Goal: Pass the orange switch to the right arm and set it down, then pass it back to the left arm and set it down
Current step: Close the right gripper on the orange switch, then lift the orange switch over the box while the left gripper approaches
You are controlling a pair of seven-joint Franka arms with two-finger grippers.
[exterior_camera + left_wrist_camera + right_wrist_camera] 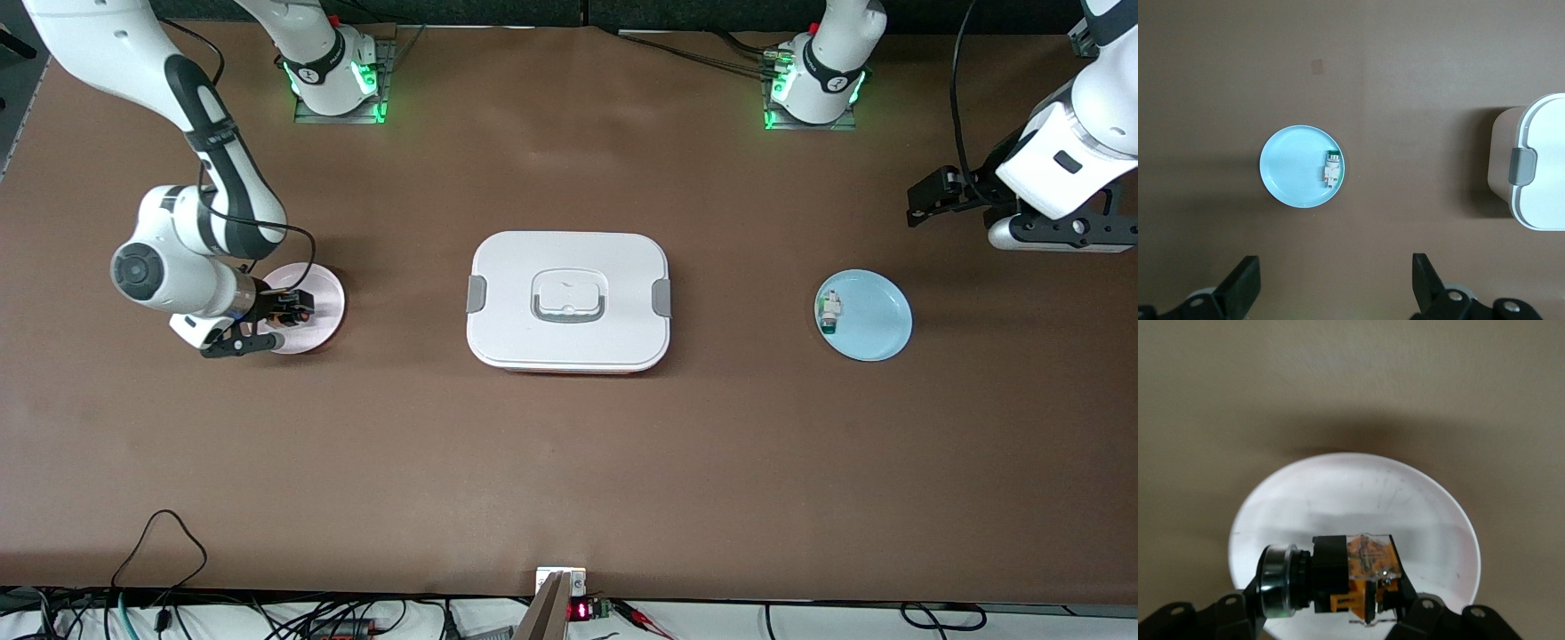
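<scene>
Right wrist view is showing the right pincer clenching on the orange switch, which is in the air above the pale pink plate toward the right arm's end of the worktop. Box, white with grey side clips, is sitting mid-worktop between the two plates. Light blue plate is lying toward the left arm's end, carrying a small white-and-green component. Left pincer is waiting released above the worktop, near the blue plate, fingers standing wide apart and holding nothing.
</scene>
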